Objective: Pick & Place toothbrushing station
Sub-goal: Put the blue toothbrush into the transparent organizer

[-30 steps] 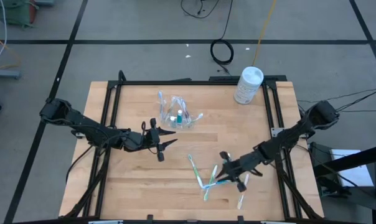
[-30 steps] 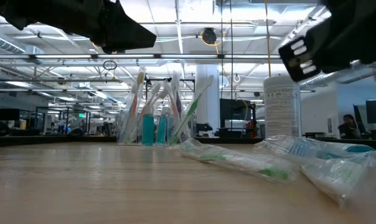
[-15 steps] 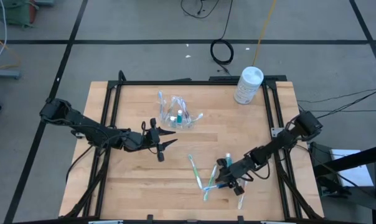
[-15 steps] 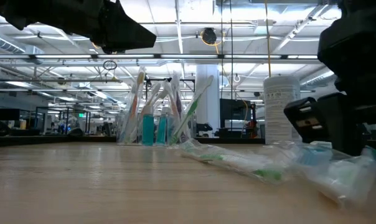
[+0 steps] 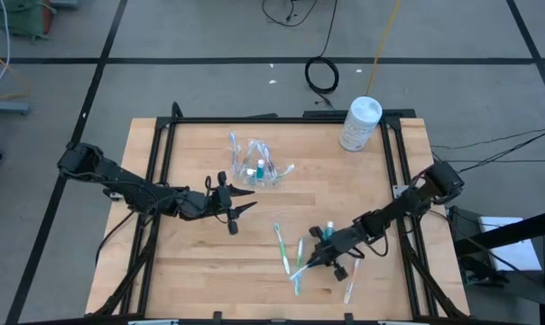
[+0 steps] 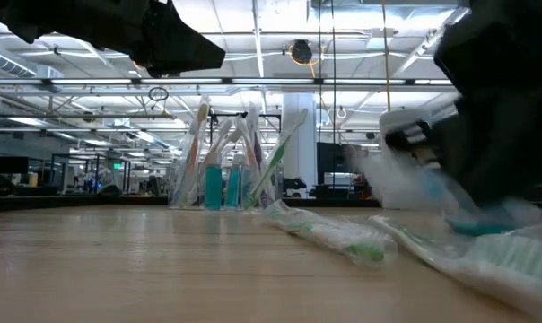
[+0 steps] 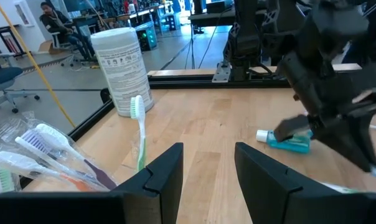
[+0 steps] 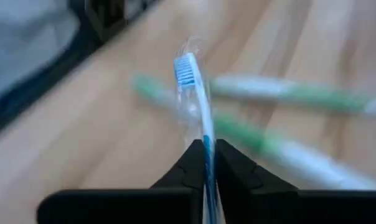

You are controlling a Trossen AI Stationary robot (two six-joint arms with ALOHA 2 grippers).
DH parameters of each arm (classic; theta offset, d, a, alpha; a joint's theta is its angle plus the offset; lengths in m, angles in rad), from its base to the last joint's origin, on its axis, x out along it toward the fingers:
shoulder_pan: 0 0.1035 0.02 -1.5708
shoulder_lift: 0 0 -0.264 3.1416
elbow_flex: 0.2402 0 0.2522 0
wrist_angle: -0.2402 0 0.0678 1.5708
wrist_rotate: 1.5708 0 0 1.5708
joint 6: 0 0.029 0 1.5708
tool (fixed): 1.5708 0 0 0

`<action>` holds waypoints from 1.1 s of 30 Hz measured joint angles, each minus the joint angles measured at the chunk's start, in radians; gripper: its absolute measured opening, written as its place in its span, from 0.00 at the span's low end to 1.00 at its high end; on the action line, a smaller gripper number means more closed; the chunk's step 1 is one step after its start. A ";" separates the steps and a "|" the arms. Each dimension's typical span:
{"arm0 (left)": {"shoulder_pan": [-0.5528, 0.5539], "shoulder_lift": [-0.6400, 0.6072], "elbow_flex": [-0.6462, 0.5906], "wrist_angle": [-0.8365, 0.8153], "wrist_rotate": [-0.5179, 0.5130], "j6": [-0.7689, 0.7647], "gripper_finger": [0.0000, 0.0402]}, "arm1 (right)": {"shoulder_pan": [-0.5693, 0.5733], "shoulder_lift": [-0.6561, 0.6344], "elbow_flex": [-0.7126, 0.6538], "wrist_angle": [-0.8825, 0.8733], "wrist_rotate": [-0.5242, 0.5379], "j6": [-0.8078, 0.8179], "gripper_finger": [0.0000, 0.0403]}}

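I judge the job partly done: the clear cup (image 5: 257,165) stands toward the table's far side with several brushes and a blue toothpaste tube already in it, while a few wrapped green toothbrushes (image 5: 281,246) lie loose on the near side, with another small blue tube (image 7: 290,139) beside them. My left gripper (image 5: 240,202) waits just in front of the cup, fingers parted and holding nothing. My right gripper (image 5: 316,260) is low over the loose pile, pinched tight on a blue toothbrush (image 8: 199,112).
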 joint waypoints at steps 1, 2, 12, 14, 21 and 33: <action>0.000 0.000 0.000 0.000 0.000 0.000 0.37 | -0.009 -0.013 0.000 0.020 0.000 0.012 0.05; 0.000 0.000 0.000 0.000 0.000 0.000 0.37 | -0.020 -0.033 0.000 0.025 0.000 0.025 0.06; 0.000 0.000 0.000 0.001 0.000 0.000 0.37 | -0.151 -0.314 0.000 0.283 0.130 -0.174 0.02; 0.000 0.000 0.000 0.011 0.000 0.002 0.37 | -0.186 -0.353 0.001 0.397 0.133 -0.222 0.03; 0.047 0.000 -0.001 0.226 0.127 0.110 0.37 | -0.311 -0.386 0.002 0.476 0.131 -0.128 0.04; 0.169 0.102 0.071 0.303 0.338 0.000 0.37 | -0.360 -0.280 0.041 0.452 0.129 -0.005 0.04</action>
